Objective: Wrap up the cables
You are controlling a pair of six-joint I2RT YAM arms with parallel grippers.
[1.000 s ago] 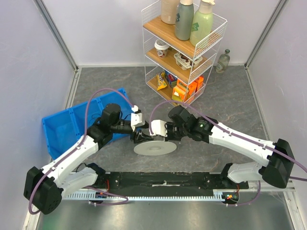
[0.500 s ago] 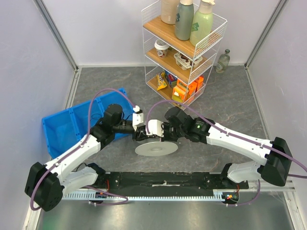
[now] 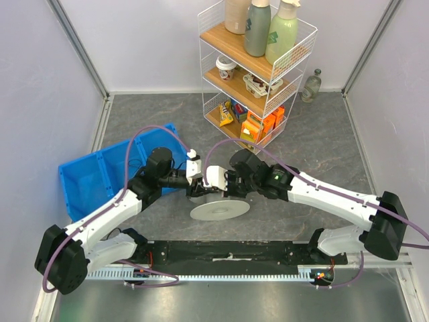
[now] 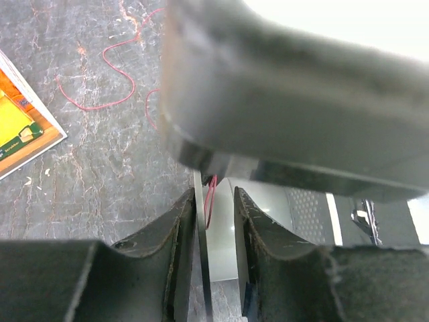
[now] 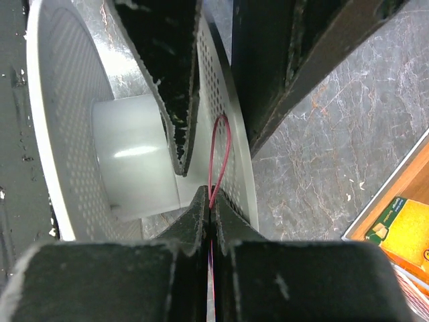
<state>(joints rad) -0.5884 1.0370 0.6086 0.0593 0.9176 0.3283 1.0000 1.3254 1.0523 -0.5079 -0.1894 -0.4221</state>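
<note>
A white spool (image 3: 219, 208) with perforated flanges is held above the grey table between the arms. My left gripper (image 3: 195, 188) straddles one flange (image 4: 200, 221), one finger outside it and one between the flanges beside the hub (image 4: 221, 228), and is still closing on it. My right gripper (image 3: 216, 182) is shut on a thin red cable (image 5: 221, 147), whose loop rises from the fingertips against the flange (image 5: 221, 87). The loop also shows in the left wrist view (image 4: 211, 194), with loose red cable on the table beyond (image 4: 107, 74).
A blue bin (image 3: 87, 178) stands at the left. A wire shelf rack (image 3: 255, 74) with bottles and snack boxes stands at the back, a glass bottle (image 3: 310, 86) to its right. A black rail (image 3: 228, 251) runs along the near edge.
Both grippers and the spool have barely moved. The left gripper has closed further; the right is still shut.
</note>
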